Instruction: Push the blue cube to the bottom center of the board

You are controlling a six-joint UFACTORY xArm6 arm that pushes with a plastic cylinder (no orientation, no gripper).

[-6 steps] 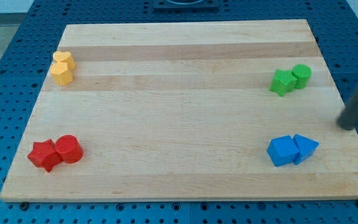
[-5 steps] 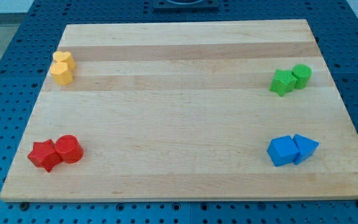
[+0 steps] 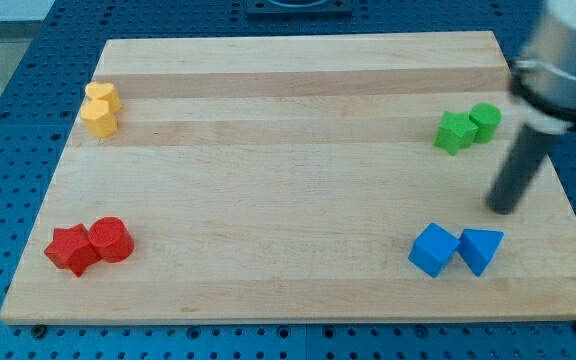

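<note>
Blue cube [image 3: 434, 249] sits low on the wooden board [image 3: 288, 180], near the lower right corner, with a blue triangular block [image 3: 480, 249] just beside it at 3 o'clock. We carry no pincer, only a rod; my tip [image 3: 502, 209] rests at 2 o'clock from the cube, apart from both. Green blocks [image 3: 467, 127] sit upper right, yellow blocks [image 3: 100, 109] upper left, red blocks [image 3: 90, 245] lower left.

**Other blocks on the wooden surface**

Upper left: two yellow blocks [image 3: 100, 109] touch. Lower left: a red star-like block [image 3: 71, 249] touches a red cylinder [image 3: 111, 239]. Upper right: a green block [image 3: 455, 131] touches a green cylinder [image 3: 485, 120]. Lower right: a blue triangular block [image 3: 479, 248]. The surface [image 3: 288, 190] lies on blue pegboard [image 3: 8, 110].
</note>
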